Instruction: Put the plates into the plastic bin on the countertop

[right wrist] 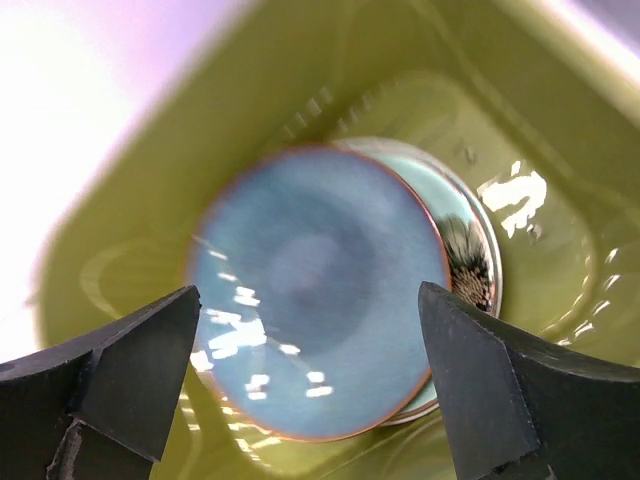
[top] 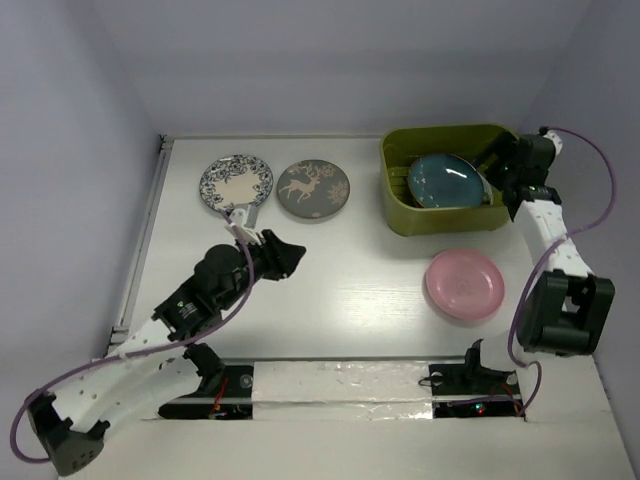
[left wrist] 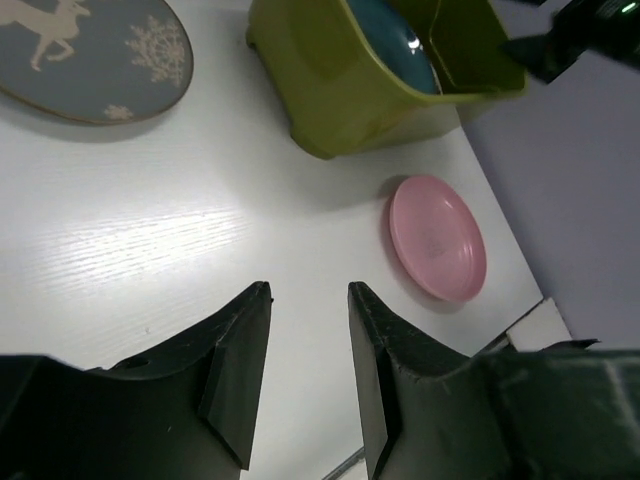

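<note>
Your right claw (right wrist: 308, 290) gapes wide and empty above the plastic bin (top: 440, 222).
Below it the dark teal plate (right wrist: 300, 250) lies inside. Your left claw (left wrist: 310, 290), narrowly parted and empty, hovers over open bench (top: 340, 290); the pink plate (top: 464, 284) sits near the bin's front wall.

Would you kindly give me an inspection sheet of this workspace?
Surface: white countertop, faint plank grain.
Job's things: dark teal plate in the olive plastic bin, atop a second plate; blue-white floral plate, grey deer plate and pink plate outside it on the countertop.
Clutter: nothing seen.
Grippers: left gripper open, empty, above the countertop; right gripper open over the dark teal plate.
Cables: a purple cable loops out on each side.
Surroundings: pale lilac walls.
</note>
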